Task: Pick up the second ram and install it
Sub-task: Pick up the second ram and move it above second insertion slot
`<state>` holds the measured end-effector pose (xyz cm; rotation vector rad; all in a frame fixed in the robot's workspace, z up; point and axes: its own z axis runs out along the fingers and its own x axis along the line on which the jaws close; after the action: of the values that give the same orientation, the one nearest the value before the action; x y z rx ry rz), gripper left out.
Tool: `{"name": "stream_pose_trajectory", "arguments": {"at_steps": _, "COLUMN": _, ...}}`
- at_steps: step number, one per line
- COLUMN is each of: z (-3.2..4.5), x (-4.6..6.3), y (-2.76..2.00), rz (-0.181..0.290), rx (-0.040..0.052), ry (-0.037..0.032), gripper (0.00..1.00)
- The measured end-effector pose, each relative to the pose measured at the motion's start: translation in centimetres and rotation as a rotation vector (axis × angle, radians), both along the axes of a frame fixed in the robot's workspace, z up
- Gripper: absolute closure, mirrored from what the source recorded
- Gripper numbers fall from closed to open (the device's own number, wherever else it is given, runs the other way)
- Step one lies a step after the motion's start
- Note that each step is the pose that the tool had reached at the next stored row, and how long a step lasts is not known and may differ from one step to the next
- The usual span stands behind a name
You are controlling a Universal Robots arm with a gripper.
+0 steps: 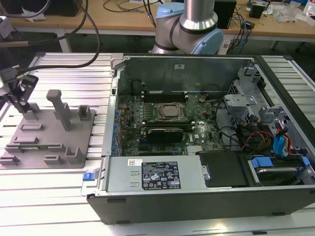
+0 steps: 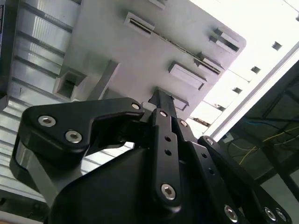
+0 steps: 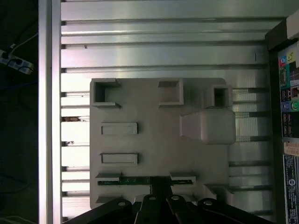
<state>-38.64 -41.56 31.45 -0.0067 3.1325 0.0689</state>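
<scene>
First wrist view: ram near hand

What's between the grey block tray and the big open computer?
Only bare ribbed metal table lies there, as the exterior view and the first wrist view show.

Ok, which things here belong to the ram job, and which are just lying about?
Job: the second ram on the grey fixture; gripper at it; motherboard in the open computer case.
Lying about: power strip; wooden desk; drive bay.
</scene>
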Motion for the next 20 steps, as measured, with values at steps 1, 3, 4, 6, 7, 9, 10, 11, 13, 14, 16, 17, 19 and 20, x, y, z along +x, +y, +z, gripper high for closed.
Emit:
{"name": "stream_pose_trajectory", "arguments": {"at_steps": 1, "z": -0.01, "x": 0.00, "y": 0.00, "rz": 0.030, "rx": 0.0000, "ry": -0.0001, "gripper": 0.92}}
{"name": "stream_pose_trajectory", "arguments": {"at_steps": 3, "z": -0.02, "x": 0.00, "y": 0.00, "rz": 0.120, "rx": -0.0001, "ry": -0.0001, "gripper": 0.92}}
{"name": "stream_pose_trajectory", "arguments": {"at_steps": 4, "z": -0.03, "x": 0.00, "y": 0.00, "rz": 0.177, "rx": -0.0001, "ry": 0.0000, "gripper": 0.92}}
{"name": "stream_pose_trajectory", "arguments": {"at_steps": 6, "z": -0.06, "x": 0.00, "y": 0.00, "rz": 0.270, "rx": -0.0001, "ry": -0.0001, "gripper": 0.92}}
{"name": "stream_pose_trajectory", "arguments": {"at_steps": 7, "z": -0.07, "x": 0.00, "y": 0.00, "rz": 0.305, "rx": -0.0002, "ry": 0.0000, "gripper": 0.92}}
{"name": "stream_pose_trajectory", "arguments": {"at_steps": 9, "z": -0.09, "x": 0.00, "y": 0.00, "rz": 0.355, "rx": -0.0001, "ry": -0.0001, "gripper": 0.92}}
{"name": "stream_pose_trajectory", "arguments": {"at_steps": 10, "z": -0.10, "x": 0.00, "y": 0.00, "rz": 0.379, "rx": -0.0001, "ry": -0.0001, "gripper": 0.92}}
{"name": "stream_pose_trajectory", "arguments": {"at_steps": 11, "z": -0.12, "x": 0.00, "y": 0.00, "rz": 0.422, "rx": -0.0001, "ry": 0.0000, "gripper": 0.92}}
{"name": "stream_pose_trajectory", "arguments": {"at_steps": 13, "z": -0.16, "x": 0.00, "y": 0.00, "rz": 0.514, "rx": -0.0002, "ry": 0.0001, "gripper": 0.92}}
{"name": "stream_pose_trajectory", "arguments": {"at_steps": 14, "z": -0.18, "x": 0.00, "y": 0.00, "rz": 0.556, "rx": -0.0002, "ry": 0.0000, "gripper": 0.92}}
{"name": "stream_pose_trajectory", "arguments": {"at_steps": 16, "z": -0.20, "x": 0.00, "y": 0.00, "rz": 0.598, "rx": -0.0001, "ry": 0.0000, "gripper": 0.92}}
{"name": "stream_pose_trajectory", "arguments": {"at_steps": 17, "z": -0.21, "x": 0.00, "y": 0.00, "rz": 0.644, "rx": -0.0001, "ry": -0.0001, "gripper": 0.92}}
{"name": "stream_pose_trajectory", "arguments": {"at_steps": 19, "z": -0.24, "x": 0.00, "y": 0.00, "rz": 0.724, "rx": -0.0001, "ry": -0.0001, "gripper": 0.92}}
{"name": "stream_pose_trajectory", "arguments": {"at_steps": 20, "z": -0.24, "x": 0.00, "y": 0.00, "rz": 0.747, "rx": -0.0001, "ry": -0.0001, "gripper": 0.92}}
